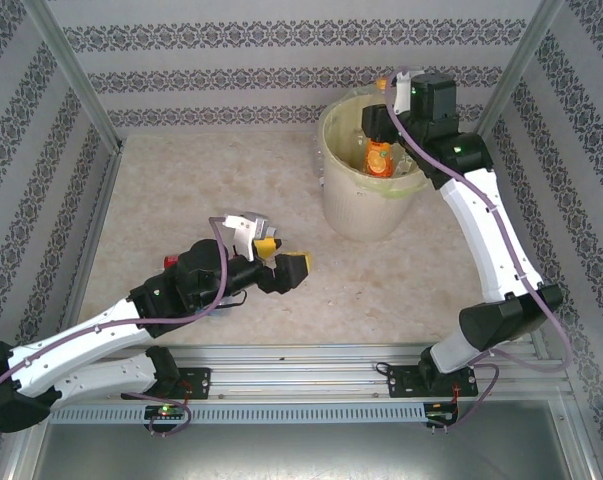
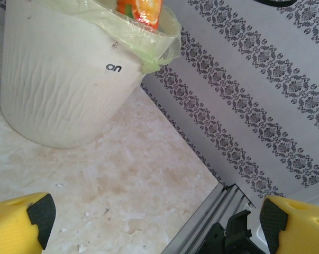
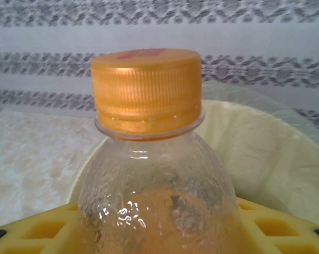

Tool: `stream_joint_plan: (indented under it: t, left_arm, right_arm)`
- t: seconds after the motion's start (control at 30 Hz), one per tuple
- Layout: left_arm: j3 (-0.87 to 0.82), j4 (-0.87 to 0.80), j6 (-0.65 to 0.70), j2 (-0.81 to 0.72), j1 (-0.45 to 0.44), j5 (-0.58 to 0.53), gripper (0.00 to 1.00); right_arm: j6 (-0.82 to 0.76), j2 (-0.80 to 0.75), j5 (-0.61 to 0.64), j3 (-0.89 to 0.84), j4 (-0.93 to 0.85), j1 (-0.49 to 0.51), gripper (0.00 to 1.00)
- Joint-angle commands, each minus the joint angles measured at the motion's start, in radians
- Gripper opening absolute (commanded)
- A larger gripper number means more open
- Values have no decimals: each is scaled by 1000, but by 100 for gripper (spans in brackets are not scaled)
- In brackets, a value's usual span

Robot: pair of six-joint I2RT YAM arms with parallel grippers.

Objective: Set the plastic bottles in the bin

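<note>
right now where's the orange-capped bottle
In the top view the orange-capped bottle sits at the far right of the table, held in the right pincer over the open mouth of the bin.

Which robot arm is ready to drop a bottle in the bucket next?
Right. Its tool grips the orange-capped bottle directly above the bin. The left tool is open and empty, over the table, away from the bin.

I have the bin [image 1: 366, 205] standing on the bench [image 1: 181, 190]. My right claw [image 1: 379, 138] holds a bottle [image 1: 380, 158] over the bin's mouth. My left claw [image 1: 281, 258] hangs left of the bin, nearer me.
</note>
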Motion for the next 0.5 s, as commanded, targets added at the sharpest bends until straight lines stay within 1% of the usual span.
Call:
stream_joint_plan:
  t: [0.0, 0.03, 0.07, 0.13, 0.27, 0.47]
  left_arm:
    - [1, 15, -7, -2, 7, 13, 100]
    - [3, 11, -6, -3, 7, 12, 100]
    - [6, 8, -5, -5, 6, 12, 100]
    - [7, 1, -4, -5, 6, 9, 100]
    - [14, -9, -1, -5, 6, 4, 100]
    - [22, -55, 3, -13, 6, -15, 100]
  right_arm:
    - [67, -12, 250, 21, -36, -4, 58]
    - [72, -24, 283, 6, -9, -8, 58]
    - [75, -35, 288, -14, 28, -12, 58]
    - [75, -29, 261, -13, 64, -21, 58]
    - [69, 54, 185, 75, 20, -26, 60]
    - [80, 167, 85, 129, -36, -27, 63]
